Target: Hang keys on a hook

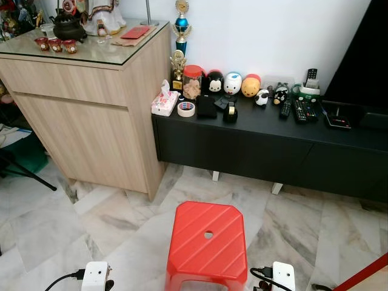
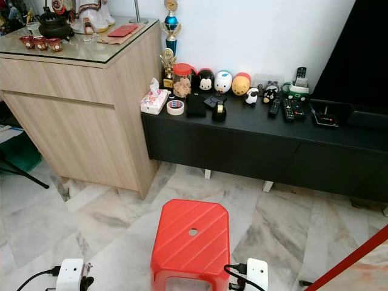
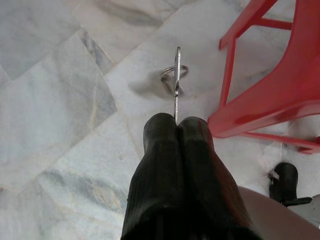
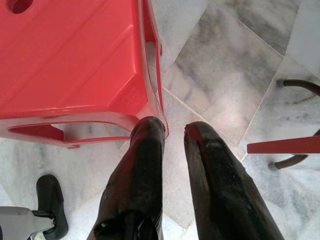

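Keys (image 3: 176, 75): pinched edge-on in left gripper (image 3: 177, 125), fingers clenched on blade, ring dangling over marble floor (image 3: 60, 100) beside red stool (image 1: 207, 239).
Handling: light, stiff metal, slippery; ring swings freely. Best hold is blade, leaving ring free for hook.
Right gripper (image 4: 174, 131): fingers parted, nothing held, low by stool.
Hook: none seen yet near black bench (image 1: 267, 136) or wood cabinet (image 1: 91, 121).

no readable text, labels, brands or numbers on anything in view
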Controlling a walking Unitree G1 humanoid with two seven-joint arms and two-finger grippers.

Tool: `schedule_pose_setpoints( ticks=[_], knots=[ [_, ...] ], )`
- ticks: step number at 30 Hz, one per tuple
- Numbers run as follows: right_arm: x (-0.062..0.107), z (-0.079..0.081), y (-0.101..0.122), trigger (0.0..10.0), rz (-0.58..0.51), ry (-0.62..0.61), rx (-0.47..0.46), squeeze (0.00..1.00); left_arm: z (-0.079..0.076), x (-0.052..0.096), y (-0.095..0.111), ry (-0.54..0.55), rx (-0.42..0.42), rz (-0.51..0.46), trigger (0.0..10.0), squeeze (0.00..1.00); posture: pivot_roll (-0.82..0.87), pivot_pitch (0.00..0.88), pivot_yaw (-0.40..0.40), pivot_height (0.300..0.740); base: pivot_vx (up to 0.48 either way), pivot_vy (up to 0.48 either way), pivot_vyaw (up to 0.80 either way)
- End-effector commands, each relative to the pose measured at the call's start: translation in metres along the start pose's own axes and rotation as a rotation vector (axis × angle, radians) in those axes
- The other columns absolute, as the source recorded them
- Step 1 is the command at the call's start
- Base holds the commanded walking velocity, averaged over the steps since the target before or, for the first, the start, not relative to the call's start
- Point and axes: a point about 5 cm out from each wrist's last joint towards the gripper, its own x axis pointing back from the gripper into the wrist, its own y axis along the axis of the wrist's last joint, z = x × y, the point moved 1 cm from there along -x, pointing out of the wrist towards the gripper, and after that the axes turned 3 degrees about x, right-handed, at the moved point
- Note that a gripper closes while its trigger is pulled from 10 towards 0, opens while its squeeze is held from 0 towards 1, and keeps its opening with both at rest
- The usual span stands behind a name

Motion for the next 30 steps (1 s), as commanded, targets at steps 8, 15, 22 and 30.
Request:
schedule_pose_setpoints(
  ticks=[8,15,22,30],
  knots=[
    [0.002,-0.005,-0.009,10.0,0.031,-0.004,0.007,0.00,-0.004,0.000,-0.005,-0.010,0.001,0.022,10.0,0.00,0.03,0.000,-0.045,0.740,-0.135,0.000,0.00],
    [0.003,-0.009,-0.014,10.0,0.050,-0.010,0.012,0.00,-0.006,0.000,-0.004,-0.013,0.005,0.021,10.0,0.00,0.02,0.000,-0.044,0.740,-0.281,0.000,0.00],
    [0.002,-0.008,-0.011,10.0,0.047,-0.007,0.012,0.00,-0.006,-0.002,0.001,-0.008,0.012,0.008,10.0,0.00,0.03,0.000,-0.043,0.740,-0.280,0.000,0.00],
    [0.002,-0.008,-0.010,10.0,0.050,-0.009,0.016,0.00,-0.006,-0.002,0.003,-0.004,0.016,0.003,10.0,0.00,0.03,0.000,-0.044,0.740,-0.281,0.000,0.00]
  ],
)
